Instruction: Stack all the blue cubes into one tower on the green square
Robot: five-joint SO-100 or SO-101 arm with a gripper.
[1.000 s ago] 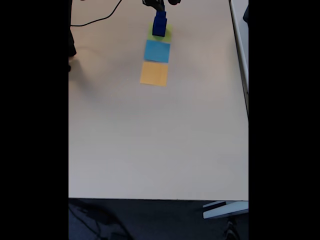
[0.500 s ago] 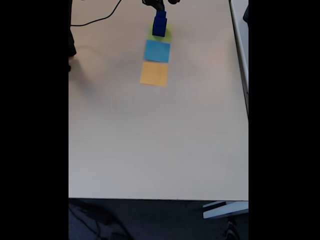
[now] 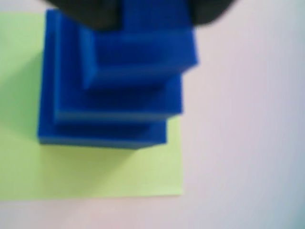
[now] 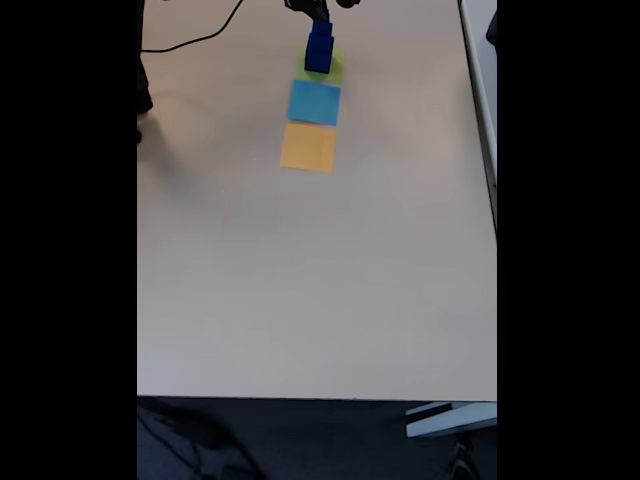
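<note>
Hovering gripper (image 3: pixel 155 12) above blue cubes (image 3: pixel 119 90), stacked on green square (image 3: pixel 95 171)

Pale table (image 4: pixel 300 280), seen from above. Near the far edge, a tower of blue cubes (image 4: pixel 320 48) stands on the green square (image 4: pixel 332 68). The gripper (image 4: pixel 320 14), dark, sits right at the tower's top, at the frame's upper edge; jaw state not readable. Just nearer than the green patch lies a light-blue square (image 4: pixel 314 102), then an orange square (image 4: pixel 308 147), the three in a row. A black cable (image 4: pixel 195 40) runs across the far left corner
</note>
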